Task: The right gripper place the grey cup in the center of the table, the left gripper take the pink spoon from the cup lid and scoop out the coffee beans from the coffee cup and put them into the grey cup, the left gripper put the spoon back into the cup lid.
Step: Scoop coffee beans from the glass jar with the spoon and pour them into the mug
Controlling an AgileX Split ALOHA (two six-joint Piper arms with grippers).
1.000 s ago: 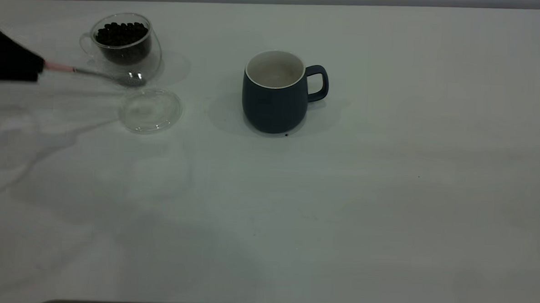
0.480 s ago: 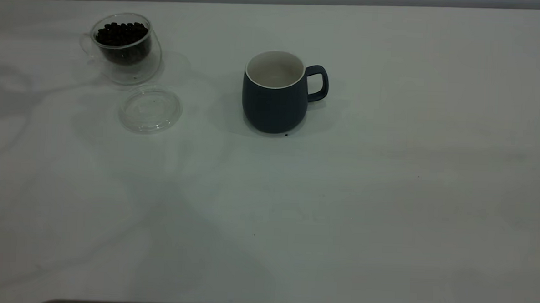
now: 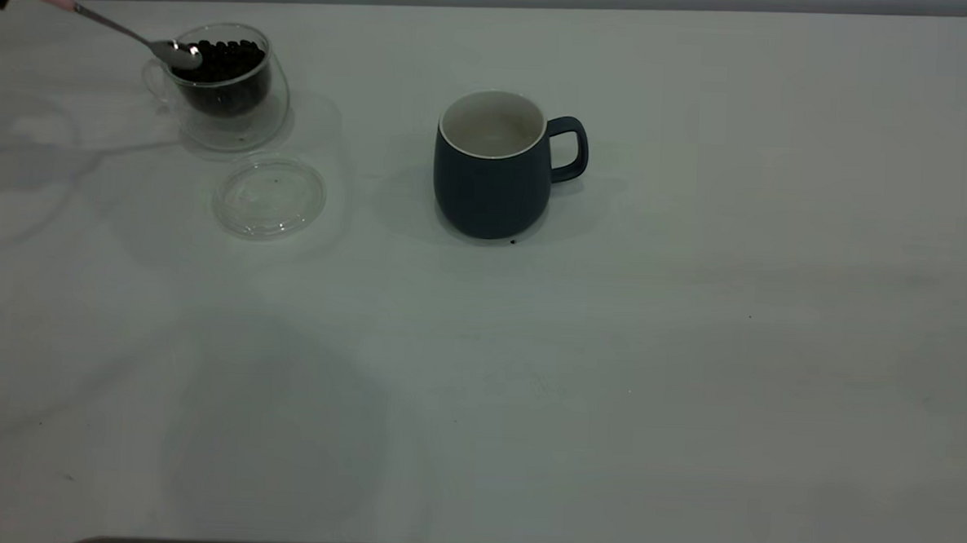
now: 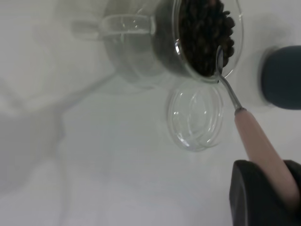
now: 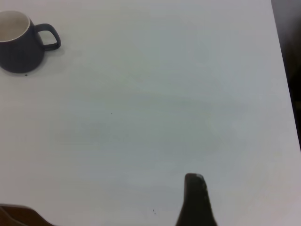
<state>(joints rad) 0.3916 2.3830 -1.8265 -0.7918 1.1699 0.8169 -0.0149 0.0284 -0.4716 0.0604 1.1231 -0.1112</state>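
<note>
Scoop step in hand: left gripper [image 4: 265, 195] has its jaws clenched on the pink spoon [image 4: 256, 141], whose metal bowl sits at the rim of the coffee cup [image 3: 226, 81], touching the coffee beans [image 3: 223, 56]. Next move likely needs the bowl dug under the beans, then carried level to the grey cup [image 3: 492, 166], mid-table and apparently empty. Cup lid [image 3: 269, 197] is bare beside the coffee cup; right gripper [image 5: 196, 202] is parked well away, jaws wide open.

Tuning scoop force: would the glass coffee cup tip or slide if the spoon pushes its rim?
The coffee cup looks light and rounded toward its base, so it probably slides on the smooth table. The pink spoon bears on the rim, which favours tipping. Glass, likely fragile.
</note>
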